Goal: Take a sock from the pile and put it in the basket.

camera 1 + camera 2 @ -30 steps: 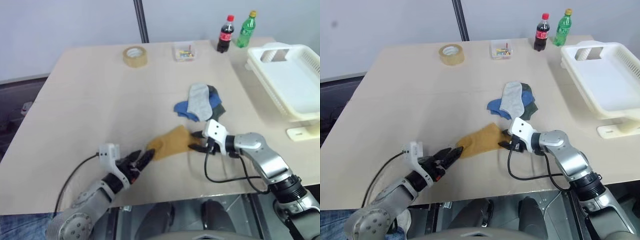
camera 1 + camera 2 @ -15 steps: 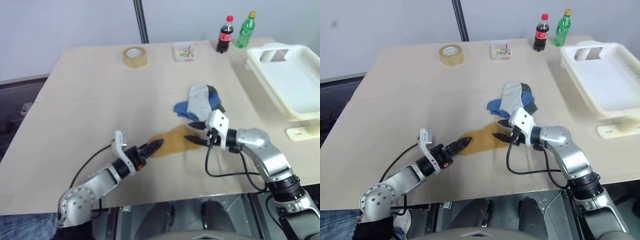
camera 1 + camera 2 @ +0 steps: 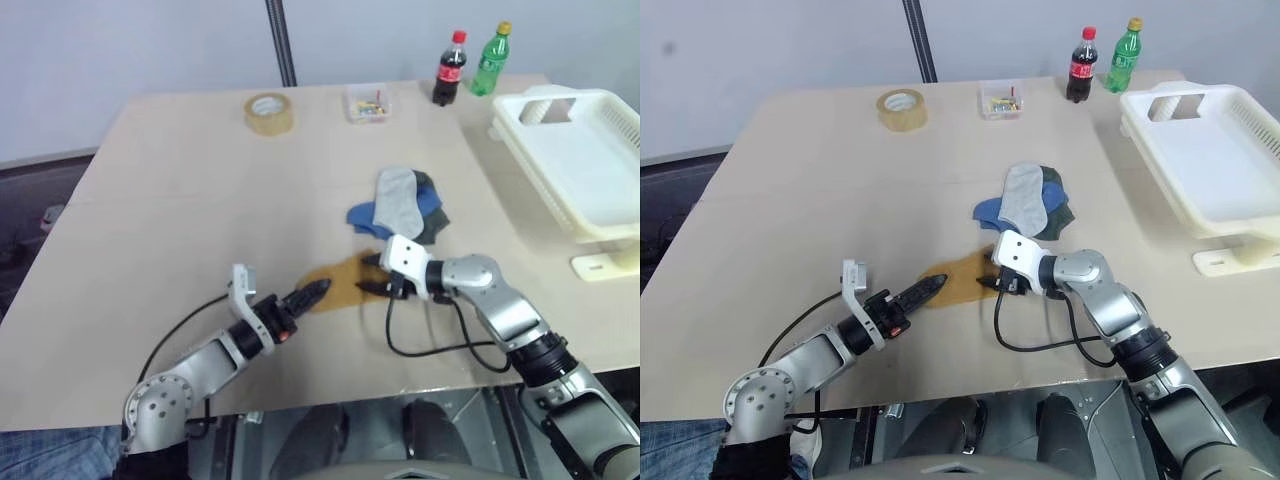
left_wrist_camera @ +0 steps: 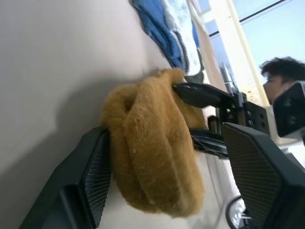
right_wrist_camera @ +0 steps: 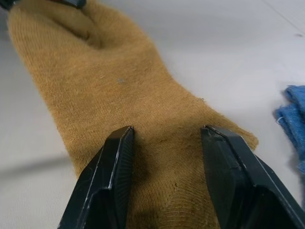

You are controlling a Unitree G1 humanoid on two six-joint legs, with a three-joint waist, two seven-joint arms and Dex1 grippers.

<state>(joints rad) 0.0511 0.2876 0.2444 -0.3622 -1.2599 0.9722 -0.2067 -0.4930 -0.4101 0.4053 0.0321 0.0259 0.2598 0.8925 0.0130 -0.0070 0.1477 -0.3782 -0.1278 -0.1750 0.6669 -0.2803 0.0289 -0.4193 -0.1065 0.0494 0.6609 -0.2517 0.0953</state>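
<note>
The mustard-yellow sock (image 3: 345, 283) lies flat on the table (image 3: 180, 200), just below the centre of the head-camera frame. It sits apart from the pile (image 3: 400, 205), which rests a little above and to the right of it – grey, blue and dark green socks heaped together.

Left gripper (image 3: 318, 290): enters from the lower left and points toward the left end of the sock. In the left wrist view its fingers (image 4: 86, 181) stand wide apart, one on either side of the bunched end of the sock. The near finger touches the fabric; the far finger stands clear of it, so no grip is closed.

Right gripper (image 3: 368, 276): reaches in from the right onto the right end of the sock. In the right wrist view its fingers (image 5: 116, 162) are about half spread and pressed down on the knit, with a band of fabric between them. Whether the fabric is actually pinched cannot be told.

The basket (image 3: 590, 190) stands at the right edge of the frame, well apart from the sock – cream-white with slatted sides.

Along the upper edge of the table: a roll of tape (image 3: 270, 113), a small clear box (image 3: 367, 103), a cola bottle (image 3: 450, 68) and a green bottle (image 3: 491, 60).
</note>
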